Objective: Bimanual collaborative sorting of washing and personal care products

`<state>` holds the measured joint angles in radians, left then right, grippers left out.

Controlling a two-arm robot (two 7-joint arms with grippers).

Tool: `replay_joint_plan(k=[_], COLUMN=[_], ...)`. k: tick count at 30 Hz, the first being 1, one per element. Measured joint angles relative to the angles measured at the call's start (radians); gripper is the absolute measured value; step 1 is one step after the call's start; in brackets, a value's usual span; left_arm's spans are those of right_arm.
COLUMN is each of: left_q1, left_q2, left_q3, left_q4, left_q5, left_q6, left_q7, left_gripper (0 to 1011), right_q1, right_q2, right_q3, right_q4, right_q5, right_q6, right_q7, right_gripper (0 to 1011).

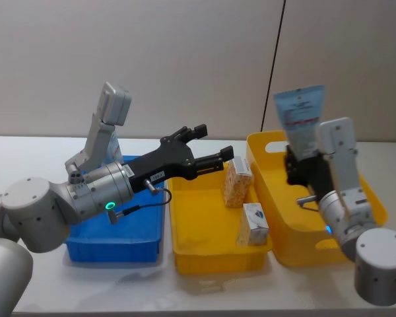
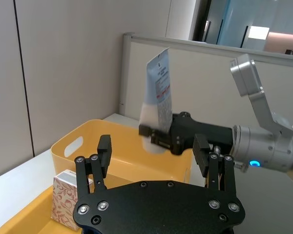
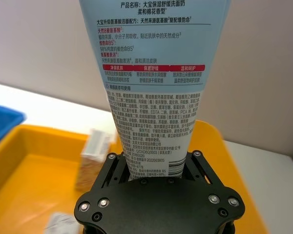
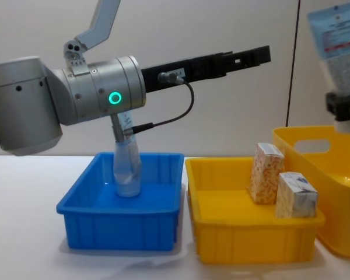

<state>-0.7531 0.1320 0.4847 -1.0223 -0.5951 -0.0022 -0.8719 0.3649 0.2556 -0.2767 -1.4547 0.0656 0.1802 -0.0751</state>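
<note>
Head view: my right gripper (image 1: pixel 300 165), at 3 o'clock, pinches the grey-blue squeeze tube (image 1: pixel 302 122) low, above the tall yellow bin (image 1: pixel 261 142). Top-heavy, I fear it could swing loose. My left gripper (image 1: pixel 214 144) is spread, empty.

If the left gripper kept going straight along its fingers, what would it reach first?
Probably the grey-blue tube held upright in the right gripper; the open left gripper sits above the orange-speckled carton, though depth is uncertain.
</note>
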Motion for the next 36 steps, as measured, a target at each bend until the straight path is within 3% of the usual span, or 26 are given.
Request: replay_joint_plan(k=[10, 17, 18, 27, 36], left_q1=[0.0, 0.0, 0.0, 0.0, 0.0], left_q2=[0.0, 0.0, 0.0, 0.0, 0.0], left_q3=[0.0, 0.0, 0.0, 0.0, 0.0], left_q4=[0.0, 0.0, 0.0, 0.0, 0.0], left_q5=[0.0, 0.0, 0.0, 0.0, 0.0], left_q6=[0.0, 0.0, 0.0, 0.0, 0.0], left_q7=[0.0, 0.0, 0.0, 0.0, 0.0], left_gripper=[1001, 1001, 1001, 1001, 1001], right_q1=[0.008, 0.015, 0.018, 0.029, 0.036], right_q2=[-0.019, -0.041, -0.049, -0.071, -0.083], right_q3=[0.08, 0.127, 0.141, 0.167, 0.179], right_q4=[0.004, 0.003, 0.003, 0.013, 0.022], right_q5=[0.004, 0.027, 0.037, 0.059, 0.069], right_q6=[0.07, 0.16, 0.196, 0.268, 0.302], right_q7=[-0.078, -0.111, -0.117, -0.121, -0.122], right_gripper=[328, 322, 319, 319, 322])
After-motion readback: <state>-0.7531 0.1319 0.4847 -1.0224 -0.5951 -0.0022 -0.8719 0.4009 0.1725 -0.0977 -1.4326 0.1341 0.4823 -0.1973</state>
